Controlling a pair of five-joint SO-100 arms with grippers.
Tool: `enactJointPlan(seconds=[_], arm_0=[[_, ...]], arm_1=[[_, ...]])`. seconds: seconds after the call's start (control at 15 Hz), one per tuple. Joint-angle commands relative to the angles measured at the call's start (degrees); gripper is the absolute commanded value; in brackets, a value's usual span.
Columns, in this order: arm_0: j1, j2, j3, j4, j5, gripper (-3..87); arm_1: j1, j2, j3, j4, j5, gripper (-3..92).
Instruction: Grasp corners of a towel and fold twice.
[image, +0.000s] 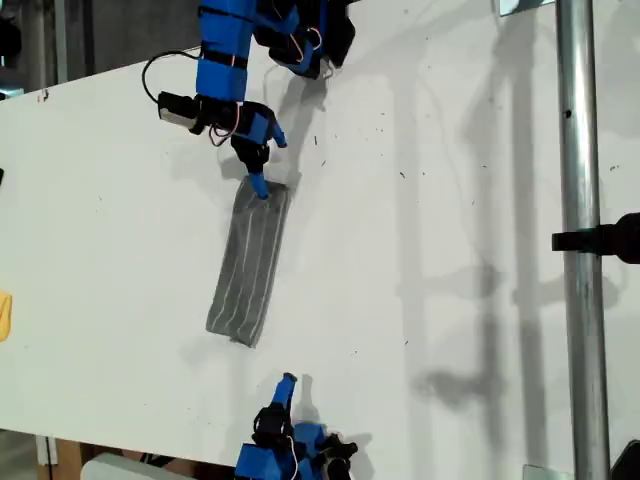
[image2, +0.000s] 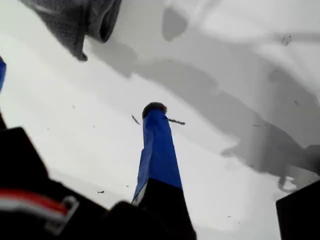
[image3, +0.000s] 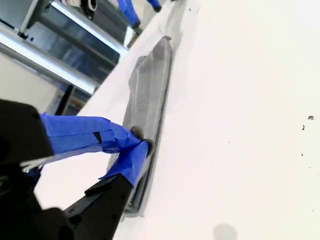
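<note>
Tabletop (image: 450, 200): towel (image: 250, 265) under second gripper (image: 258, 183).

My first pincer (image: 283, 388) shows only one blue finger in its wrist view; the other is cut off. There the thin grey striped towel (image2: 75, 22) is only a blurred fold at the frame's edge. In the second wrist view my second pincer (image3: 137, 140) hides the towel's near corner. At the exterior view's left edge, a small yellow object (image: 4, 315) is mostly cropped.
</note>
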Motion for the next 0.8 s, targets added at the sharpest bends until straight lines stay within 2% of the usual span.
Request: enactJointPlan(seconds=[0.0, 0.2, 0.33, 0.4, 0.47, 0.53, 0.73], arm_0=[[1.41, 0.26, -0.35, 0.53, -1.32, -2.8], [2.11, 0.26, 0.09, 0.70, -1.41, -2.6], [2.90, 0.26, 0.09, 0.70, -1.93, -2.6], [3.34, 0.26, 0.09, 0.70, -2.11, -2.6], [3.69, 0.26, 0.09, 0.79, -2.29, -2.6], [3.96, 0.26, 0.09, 0.79, -2.55, -2.6], [3.96, 0.26, 0.00, 0.79, -2.55, -2.4]], arm_1=[[3.60, -13.01, -7.29, -5.54, -2.11, 50.7], [6.50, -32.08, -21.18, -7.21, -4.83, 50.8], [7.03, -43.51, -36.04, -3.60, -7.56, 49.9], [6.94, -47.37, -41.75, -2.90, -8.88, 46.6], [7.21, -48.52, -43.51, -4.83, -10.46, 34.3], [8.17, -48.78, -43.86, -5.71, -10.02, 15.7], [11.51, -48.96, -44.03, -9.58, -13.62, 1.9]])
